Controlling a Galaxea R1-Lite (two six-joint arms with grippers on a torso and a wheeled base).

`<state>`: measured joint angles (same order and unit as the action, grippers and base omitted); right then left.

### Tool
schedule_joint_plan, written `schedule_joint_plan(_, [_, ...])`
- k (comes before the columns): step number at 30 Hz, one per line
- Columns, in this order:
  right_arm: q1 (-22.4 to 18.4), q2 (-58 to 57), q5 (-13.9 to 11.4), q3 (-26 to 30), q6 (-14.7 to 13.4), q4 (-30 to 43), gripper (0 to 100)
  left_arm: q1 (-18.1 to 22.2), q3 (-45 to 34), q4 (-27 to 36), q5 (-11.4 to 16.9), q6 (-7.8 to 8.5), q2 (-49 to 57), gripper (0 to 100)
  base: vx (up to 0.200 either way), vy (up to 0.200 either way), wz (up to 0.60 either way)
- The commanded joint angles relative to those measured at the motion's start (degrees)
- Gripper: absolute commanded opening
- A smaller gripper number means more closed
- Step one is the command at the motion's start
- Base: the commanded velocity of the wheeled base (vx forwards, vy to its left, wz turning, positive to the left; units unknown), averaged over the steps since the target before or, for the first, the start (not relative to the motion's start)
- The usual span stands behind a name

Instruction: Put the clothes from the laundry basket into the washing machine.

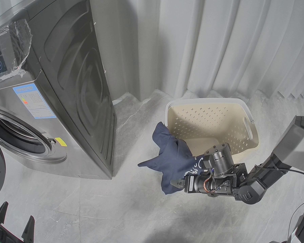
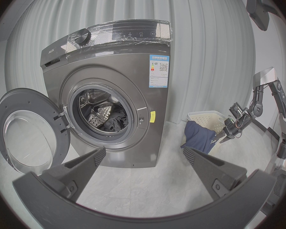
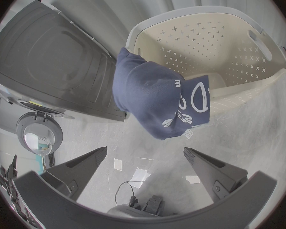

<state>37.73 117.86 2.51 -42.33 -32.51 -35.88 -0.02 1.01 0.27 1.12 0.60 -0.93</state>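
Right end effector (image 3: 144, 149) spread; one navy garment (image 3: 149, 96) draping one basket (image 3: 194, 10).

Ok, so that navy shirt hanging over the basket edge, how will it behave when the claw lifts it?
Probably floppy: the navy shirt drapes in folds over the basket rim, so it would sag and trail. Likely light, being thin cloth. If it snags, the thin plastic basket might tip.

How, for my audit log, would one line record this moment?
navy garment draped over basket rim; right gripper open beside it; washer door open
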Motion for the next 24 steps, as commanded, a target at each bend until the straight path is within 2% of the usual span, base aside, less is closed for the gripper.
schedule_joint_plan(1, [-1.52,4.57,0.04,-3.82,-0.18,-0.16,100,0.02,-0.92,0.0,0.02,0.02,0.93,100,0.0,0.0,0.0])
schedule_joint_plan(10, [-4.77,8.18,0.3,-9.71,-0.53,-0.25,100,-0.06,-0.92,0.0,0.02,0.02,0.93,100,0.0,0.0,0.0])
schedule_joint_plan(13, [-5.56,8.97,2.15,-11.9,-0.89,-0.25,100,0.02,-0.92,0.0,0.02,0.02,0.93,100,0.0,0.0,0.0])
schedule_joint_plan(15, [-5.65,9.14,2.41,-12.69,-1.33,-0.25,100,0.02,-0.92,0.0,0.02,0.02,0.93,100,0.0,0.0,0.0])
schedule_joint_plan(16, [-5.91,9.41,2.41,-13.31,-1.94,-0.25,0,0.02,-0.92,0.0,0.02,0.02,0.93,100,0.0,0.0,0.0])
schedule_joint_plan(24, [-5.12,8.97,2.32,-12.87,-3.08,-0.16,0,0.02,-0.92,0.0,0.02,0.02,0.93,100,0.0,0.0,0.0])
